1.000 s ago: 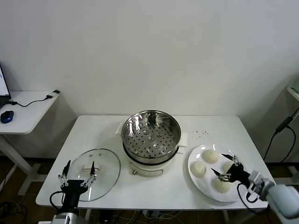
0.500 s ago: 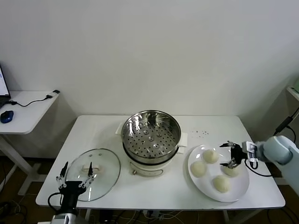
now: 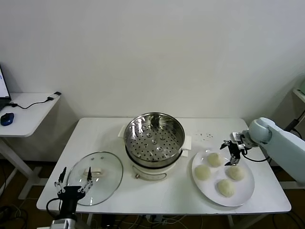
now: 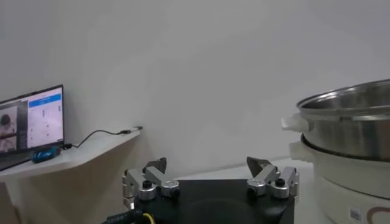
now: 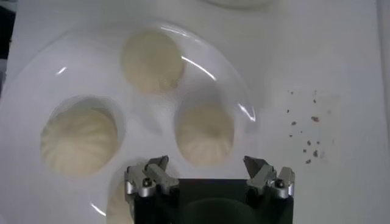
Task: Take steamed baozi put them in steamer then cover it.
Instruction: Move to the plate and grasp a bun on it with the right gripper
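No legible writing on anything. Right gripper (image 3: 229,153) above plate (image 3: 243,195) far rim, fingers apart, nothing held — four steamed baozi (image 3: 214,159) on plate, at 3 o'clock of steamer (image 3: 154,134). Steamer mid-counter (image 3: 95,131), tray bare. Cover (image 3: 102,179) flat at steamer's 8 o'clock, near counter front edge. Left gripper (image 3: 74,180) at cover's near rim, fingers apart. Open counter strip between steamer and plate.

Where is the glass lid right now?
In the head view, the round clear glass lid lies flat on the white table, left of the steel steamer pot, beside the left claw.
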